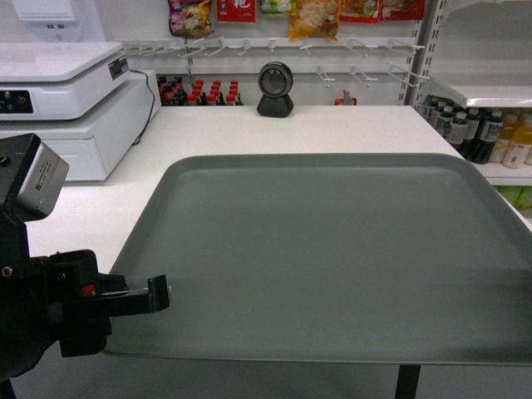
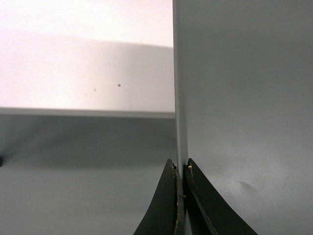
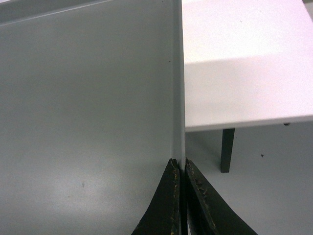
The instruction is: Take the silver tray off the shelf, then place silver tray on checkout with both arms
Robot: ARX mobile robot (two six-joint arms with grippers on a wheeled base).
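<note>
The left gripper [image 2: 180,172] is pinching the rim of the tray [image 2: 244,98], its two black fingers [image 2: 166,205] pressed together on the thin edge with no gap showing between them. In the head view that gripper [image 1: 158,293] is meeting the tray's [image 1: 332,258] left edge near the front corner, with a grey boxy block [image 1: 37,179] sitting above the black arm behind it.

The right gripper [image 3: 180,169] is clamping the opposite rim of the tray [image 3: 88,107] in the same way, fingers [image 3: 200,205] closed tight on the edge. This gripper is lying outside the head view.

The tray is lying flat and level over the checkout [image 1: 332,129], its far part above the white top and its near edge jutting past the counter's front edge. Whether it is touching the top or hanging just above it cannot be told. Both wrist views are showing the white counter [image 2: 83,73] beside the tray, and the right one is showing a dark leg [image 3: 227,149] under the top [image 3: 244,68].

On the counter a white scale [image 1: 62,100] is standing at the far left, and a small black scanner [image 1: 275,90] is standing at the back edge. Bottles [image 1: 474,133] are lining a shelf [image 1: 490,93] at the right.
</note>
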